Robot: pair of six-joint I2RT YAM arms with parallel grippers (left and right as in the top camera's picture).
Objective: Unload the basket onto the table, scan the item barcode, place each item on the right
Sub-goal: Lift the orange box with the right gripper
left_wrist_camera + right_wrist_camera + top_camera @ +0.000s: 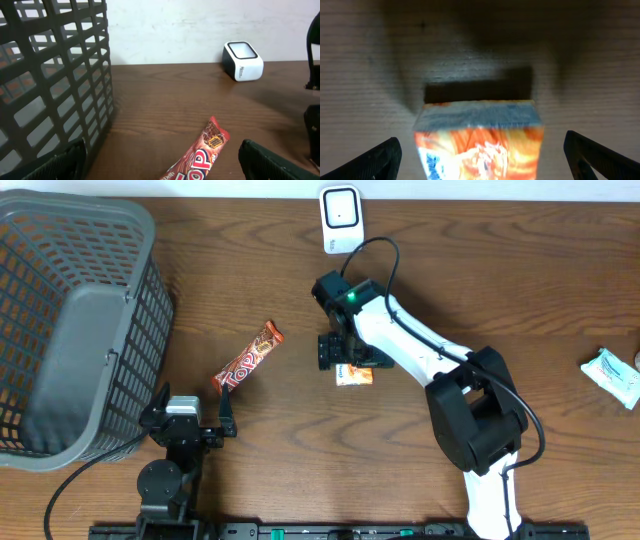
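A small orange packet (353, 376) lies flat on the wooden table near the middle. My right gripper (352, 364) hangs over it, open. In the right wrist view the packet (479, 142) sits between the two wide-apart fingers (376, 162), touching neither. The white barcode scanner (340, 218) stands at the table's far edge; the left wrist view shows the scanner (242, 61) too. My left gripper (190, 418) rests open at the near left, holding nothing. A red candy bar (248, 357) lies just ahead of it, and this bar (200, 157) shows between the left fingers (270, 162).
A large grey mesh basket (75, 330) fills the left side, close beside the left gripper; its wall (50, 75) shows in the left wrist view. A white and blue packet (612, 375) lies at the far right edge.
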